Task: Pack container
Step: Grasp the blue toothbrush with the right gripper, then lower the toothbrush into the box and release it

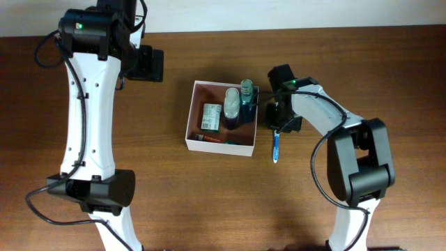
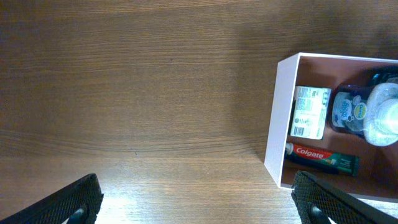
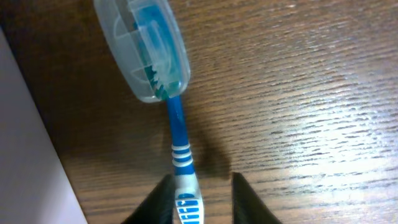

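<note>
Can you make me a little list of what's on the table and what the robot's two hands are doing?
box: white container, open on top, on the table
inside it: toothpaste, green-and-white carton, blue bottle, clear bottle
outside it: blue toothbrush with a clear head cover, lying right of the container
right hand: open, one finger each side of the toothbrush handle
left hand: open, holding nothing, over bare wood beside the container

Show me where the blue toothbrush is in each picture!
Overhead: toothbrush lies on the table just right of the container.
Left wrist: not in it.
Right wrist: toothbrush down the middle, capped head on top.
Shared landmark: the container's white wall, at the right wrist picture's left edge.
</note>
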`<state>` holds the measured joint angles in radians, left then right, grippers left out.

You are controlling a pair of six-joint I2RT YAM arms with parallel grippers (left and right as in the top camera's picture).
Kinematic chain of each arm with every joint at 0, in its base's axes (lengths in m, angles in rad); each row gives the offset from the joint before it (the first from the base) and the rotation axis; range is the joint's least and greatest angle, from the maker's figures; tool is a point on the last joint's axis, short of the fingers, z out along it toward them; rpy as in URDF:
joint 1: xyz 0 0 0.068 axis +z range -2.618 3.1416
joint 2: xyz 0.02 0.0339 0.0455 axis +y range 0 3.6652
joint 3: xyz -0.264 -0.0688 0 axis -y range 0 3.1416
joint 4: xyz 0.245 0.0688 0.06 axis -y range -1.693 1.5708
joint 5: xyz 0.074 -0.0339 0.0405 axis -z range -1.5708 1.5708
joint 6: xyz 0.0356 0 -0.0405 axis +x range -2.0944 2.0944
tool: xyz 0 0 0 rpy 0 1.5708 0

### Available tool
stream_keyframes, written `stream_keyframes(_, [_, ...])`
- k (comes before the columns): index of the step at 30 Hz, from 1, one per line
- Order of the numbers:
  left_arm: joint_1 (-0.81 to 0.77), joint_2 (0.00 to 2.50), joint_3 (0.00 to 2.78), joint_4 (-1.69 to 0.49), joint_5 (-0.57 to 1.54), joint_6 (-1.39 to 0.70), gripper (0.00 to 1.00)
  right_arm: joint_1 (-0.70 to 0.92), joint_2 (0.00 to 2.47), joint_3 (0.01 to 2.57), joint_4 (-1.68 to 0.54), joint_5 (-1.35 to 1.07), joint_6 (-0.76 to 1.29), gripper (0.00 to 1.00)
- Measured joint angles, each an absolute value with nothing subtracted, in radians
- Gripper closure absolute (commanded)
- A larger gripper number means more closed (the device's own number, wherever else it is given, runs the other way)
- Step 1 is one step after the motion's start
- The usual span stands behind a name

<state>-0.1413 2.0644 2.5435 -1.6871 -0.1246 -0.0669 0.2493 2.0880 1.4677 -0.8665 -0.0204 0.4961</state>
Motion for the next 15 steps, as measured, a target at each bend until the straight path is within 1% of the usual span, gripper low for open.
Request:
stream_keyframes(10, [-0.141, 2.064, 2.543, -1.687, -0.125, -0.067, 0.01, 0.202, 2.089, 1.466, -0.946, -0.028, 0.498, 0.96])
stream_keyframes(13, [-0.141, 2.064, 2.543, -1.687, -0.125, -0.067, 0.01, 0.171, 2.027, 1.453, -0.960, -0.027, 0.498, 0.96])
stream_keyframes(15, [-0.141, 2.064, 2.543, -1.687, -0.125, -0.067, 0.01, 0.164, 1.943, 1.449, -0.963, -0.027, 0.498, 0.96])
